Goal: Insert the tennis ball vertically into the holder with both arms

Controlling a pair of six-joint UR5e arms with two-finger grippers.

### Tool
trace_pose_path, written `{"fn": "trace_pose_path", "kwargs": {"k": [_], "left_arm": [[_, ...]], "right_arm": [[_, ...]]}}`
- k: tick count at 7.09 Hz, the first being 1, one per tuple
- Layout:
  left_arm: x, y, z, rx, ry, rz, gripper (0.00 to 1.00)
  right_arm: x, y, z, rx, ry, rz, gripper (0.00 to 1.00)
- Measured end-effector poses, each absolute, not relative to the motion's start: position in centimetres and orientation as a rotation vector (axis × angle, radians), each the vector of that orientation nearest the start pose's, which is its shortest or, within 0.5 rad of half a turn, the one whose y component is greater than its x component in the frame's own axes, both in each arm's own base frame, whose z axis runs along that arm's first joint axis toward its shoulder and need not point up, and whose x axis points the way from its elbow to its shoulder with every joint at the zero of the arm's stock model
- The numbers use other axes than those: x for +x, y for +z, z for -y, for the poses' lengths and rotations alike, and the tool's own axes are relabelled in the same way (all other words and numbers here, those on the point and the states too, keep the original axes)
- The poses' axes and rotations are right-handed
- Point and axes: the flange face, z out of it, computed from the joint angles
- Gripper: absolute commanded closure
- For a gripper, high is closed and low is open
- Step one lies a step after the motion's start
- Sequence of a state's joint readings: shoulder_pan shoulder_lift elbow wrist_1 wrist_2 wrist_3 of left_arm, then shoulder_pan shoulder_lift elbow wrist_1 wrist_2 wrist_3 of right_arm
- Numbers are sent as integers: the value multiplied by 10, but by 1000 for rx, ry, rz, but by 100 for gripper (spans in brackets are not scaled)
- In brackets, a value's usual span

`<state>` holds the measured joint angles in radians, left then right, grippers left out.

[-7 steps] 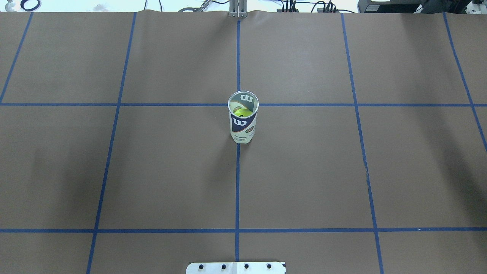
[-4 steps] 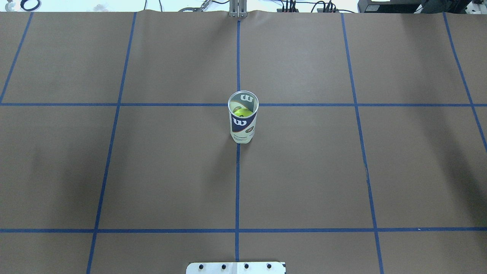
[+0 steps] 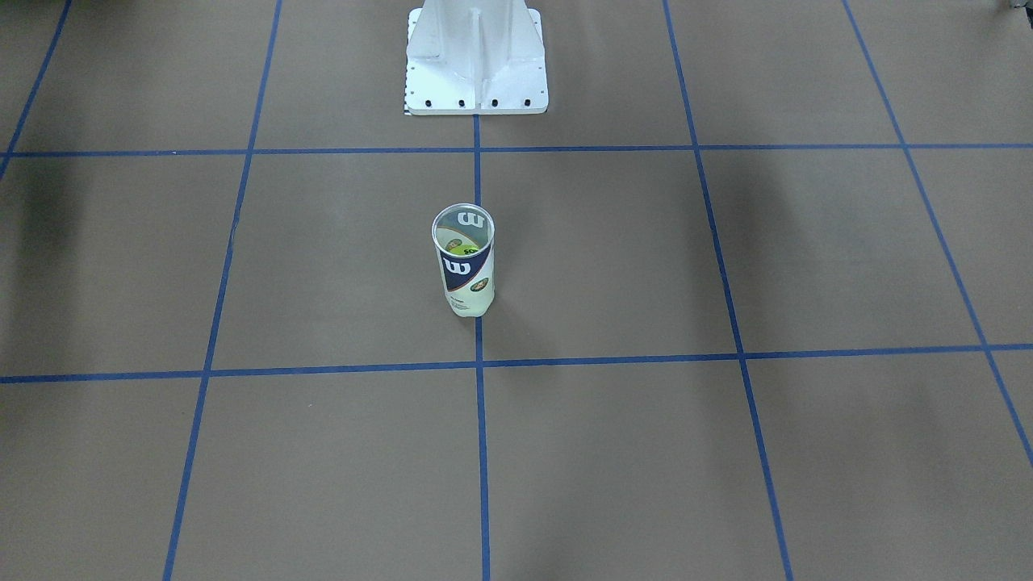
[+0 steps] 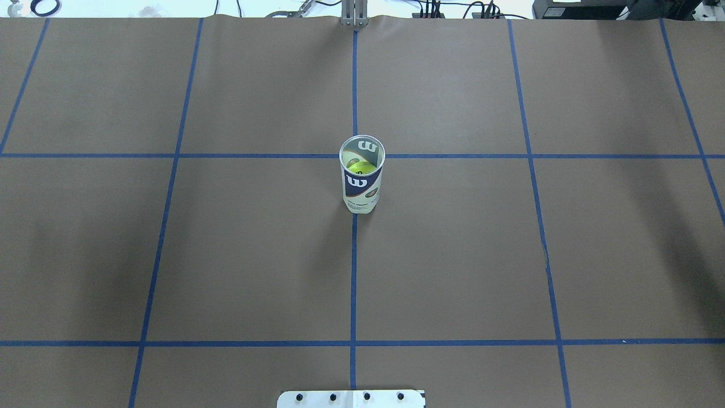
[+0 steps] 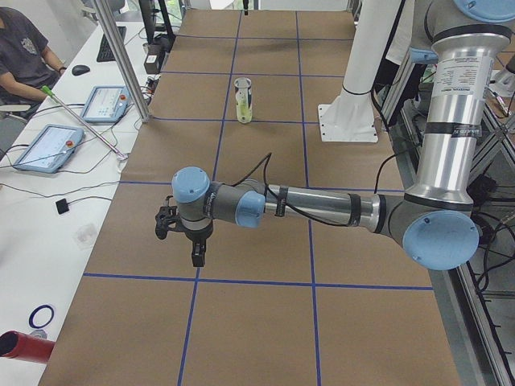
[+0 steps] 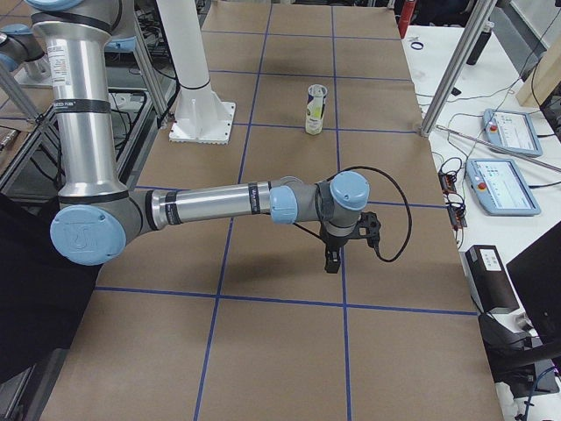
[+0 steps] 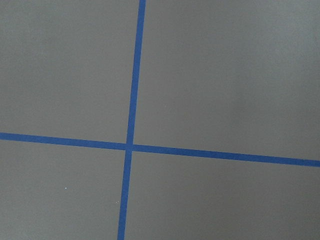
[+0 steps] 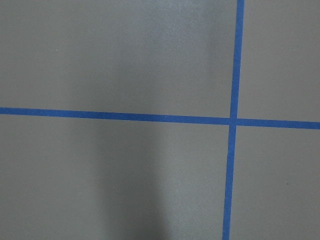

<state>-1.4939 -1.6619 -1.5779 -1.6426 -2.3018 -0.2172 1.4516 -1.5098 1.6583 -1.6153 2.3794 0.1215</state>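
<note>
Front-facing view: the clear plastic cylindrical tennis-ball can with a white and navy label [image 3: 466, 266] stands upright on the brown paper-covered counter with blue tape lines [image 3: 242, 266]. It sits on the centre line, well in front of the white metal pedestal base [image 3: 476, 73]. Only a sliver of yellow-green shows through its open mouth, and no arm appears.

Overhead view: this angle looks deeper into the mouth. The yellow-green felt tennis ball [image 4: 360, 167] sits plainly inside the can, so the insertion looks done. Neither arm shows here either.

Exterior left view: only here does the silver-grey left arm with pale blue joint caps [image 5: 322, 209] appear, stretched low over the counter. Its black left pincer [image 5: 198, 257] points down, well apart from the can. I cannot tell whether it is wide or narrow.

Exterior right view: the matching right arm [image 6: 210, 203] and black right pincer [image 6: 331, 261] are posed likewise. The spread is again impossible to tell.

Wrist views: both show bare counter and a tape crossing, with no fingers and no can.

The likely hazard is a knock. The can is tall and narrow, so a low arm swinging through the middle could topple it and let the ball roll out.
</note>
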Motion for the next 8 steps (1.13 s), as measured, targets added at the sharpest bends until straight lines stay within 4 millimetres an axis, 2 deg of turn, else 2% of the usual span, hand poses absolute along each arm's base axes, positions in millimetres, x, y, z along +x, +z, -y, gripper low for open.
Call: {"fn": "trace_pose_path", "kwargs": {"k": [3, 8], "left_arm": [[-40, 604, 541, 29, -73, -732, 0], [-40, 600, 543, 40, -69, -736, 0]], "right_arm": [[0, 588, 523, -1, -37, 813, 0], [0, 587, 524, -1, -36, 814, 0]]}}
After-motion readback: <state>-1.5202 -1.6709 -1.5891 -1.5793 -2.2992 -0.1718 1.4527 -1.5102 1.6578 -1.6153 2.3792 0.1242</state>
